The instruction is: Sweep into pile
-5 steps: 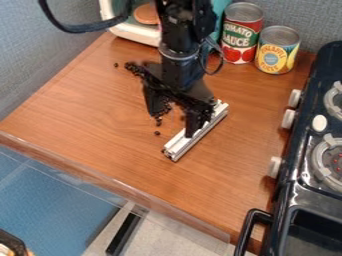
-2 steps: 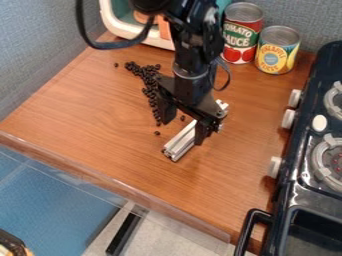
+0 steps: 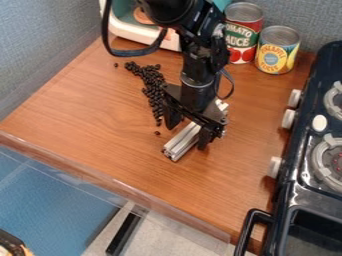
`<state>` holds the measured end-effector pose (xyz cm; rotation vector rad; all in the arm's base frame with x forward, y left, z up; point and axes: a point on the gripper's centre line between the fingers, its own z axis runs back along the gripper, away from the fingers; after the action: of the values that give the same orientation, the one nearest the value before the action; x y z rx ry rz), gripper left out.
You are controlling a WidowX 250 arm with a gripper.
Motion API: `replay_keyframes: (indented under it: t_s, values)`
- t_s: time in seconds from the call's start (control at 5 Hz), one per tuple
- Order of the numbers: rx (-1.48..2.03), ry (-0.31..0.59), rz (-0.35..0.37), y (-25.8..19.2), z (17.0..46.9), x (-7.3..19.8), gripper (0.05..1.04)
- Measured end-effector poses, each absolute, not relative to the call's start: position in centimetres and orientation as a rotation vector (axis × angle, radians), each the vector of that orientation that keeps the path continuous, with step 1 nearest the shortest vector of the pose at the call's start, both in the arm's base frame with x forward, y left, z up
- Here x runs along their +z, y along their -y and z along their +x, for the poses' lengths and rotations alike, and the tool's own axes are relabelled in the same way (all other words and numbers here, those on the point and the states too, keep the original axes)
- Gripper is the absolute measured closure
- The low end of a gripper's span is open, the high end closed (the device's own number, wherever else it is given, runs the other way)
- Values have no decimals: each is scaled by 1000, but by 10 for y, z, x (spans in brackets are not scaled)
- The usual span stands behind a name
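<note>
My hand (image 3: 187, 136) is spread wide over the silver bar (image 3: 181, 144), which points from seven o'clock to one o'clock, and the black beans (image 3: 152, 86) lie at my eleven o'clock.

From my end, this looks like a toy kitchen set up in a small nook: I see a black play stove (image 3: 286, 187) along the right edge of the wood-look counter (image 3: 100, 112), two food cans at its far edge, and grey fabric-like panels (image 3: 40, 45) behind.
</note>
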<state>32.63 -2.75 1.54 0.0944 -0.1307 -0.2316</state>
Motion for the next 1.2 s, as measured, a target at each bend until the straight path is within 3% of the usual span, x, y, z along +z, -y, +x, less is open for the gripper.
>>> replay_keyframes:
  t_s: [0.4,0.6,0.8,1.2]
  values:
    - [-225,129,70,34,329,13,693]
    - [-216,116,55,38,327,13,700]
    - [-179,140,3,46,326,30,700]
    - [133,259,-89,40,316,92,700]
